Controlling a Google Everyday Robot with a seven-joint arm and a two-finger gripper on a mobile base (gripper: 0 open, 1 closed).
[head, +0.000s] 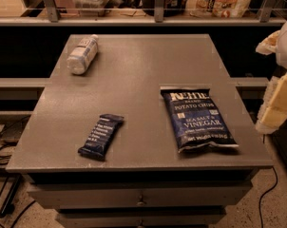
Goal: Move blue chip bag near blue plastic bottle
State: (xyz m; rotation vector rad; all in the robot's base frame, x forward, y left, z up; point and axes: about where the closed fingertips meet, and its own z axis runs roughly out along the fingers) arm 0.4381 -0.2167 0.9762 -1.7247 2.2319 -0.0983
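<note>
In the camera view the task looks barely begun, if at all. The blue chip bag (199, 120) lies flat on the grey table (148, 65) in the right-centre of the frame, its lettering facing up and its bottom edge close to the table's near edge. The blue plastic bottle (82, 54) lies on its side in the upper left of the tabletop, well apart from the bag. Nearly the whole table surface stretches between the two, so everything is left to do: grasping the bag, carrying it diagonally toward the upper left, and setting it down beside the bottle. A small dark blue snack bar wrapper (101, 136) rests in the lower left of the tabletop, somewhat below that diagonal path and likely out of the way. The gripper (278, 106) shows only as a pale, yellowish shape at the right edge of the frame, off the table's right side and near the bag but not touching it. Whether it is released or clenched I cannot tell, and it appears to hold nothing. More of the pale arm sits above it in the upper right corner.
</note>
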